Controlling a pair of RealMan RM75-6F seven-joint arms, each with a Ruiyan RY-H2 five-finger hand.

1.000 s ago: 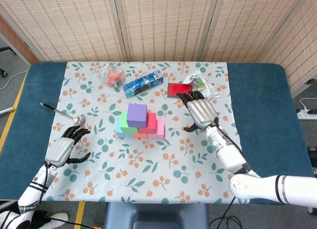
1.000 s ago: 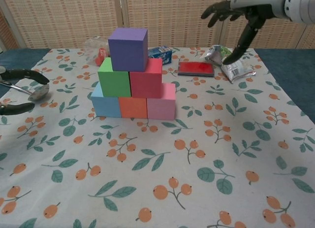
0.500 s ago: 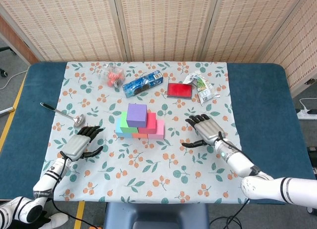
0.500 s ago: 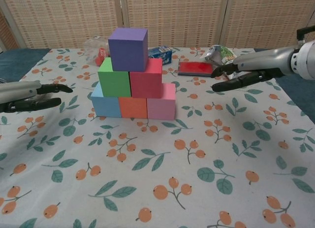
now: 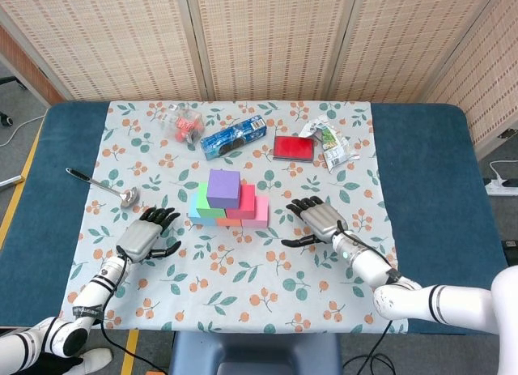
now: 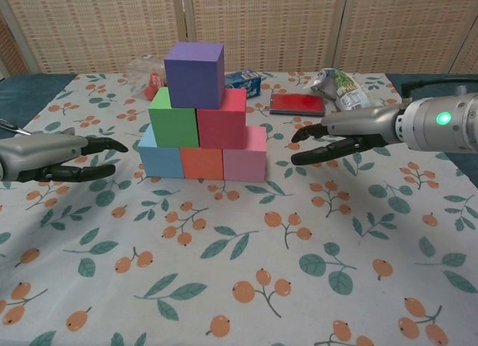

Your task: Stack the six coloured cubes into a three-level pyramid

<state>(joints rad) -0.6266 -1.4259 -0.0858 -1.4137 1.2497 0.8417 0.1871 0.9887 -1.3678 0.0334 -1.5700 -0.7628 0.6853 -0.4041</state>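
The cubes stand as a three-level pyramid in the middle of the cloth. A purple cube (image 5: 224, 188) (image 6: 194, 74) tops a green cube (image 6: 172, 117) and a red cube (image 6: 222, 119). These rest on a blue cube (image 6: 159, 156), an orange cube (image 6: 202, 164) and a pink cube (image 6: 246, 155). My left hand (image 5: 146, 236) (image 6: 46, 157) lies open, low over the cloth to the left of the pyramid. My right hand (image 5: 316, 219) (image 6: 345, 135) lies open to its right. Neither hand touches a cube.
A spoon (image 5: 105, 188) lies at the left of the floral cloth. Along the far side are a clear packet (image 5: 183, 124), a blue snack packet (image 5: 234, 137), a flat red box (image 5: 292, 147) and a crumpled green wrapper (image 5: 329, 141).
Both hands came down and moved inward toward the pyramid. The right hand dropped from near the red box to the cloth beside the pink cube. The cubes stayed still.
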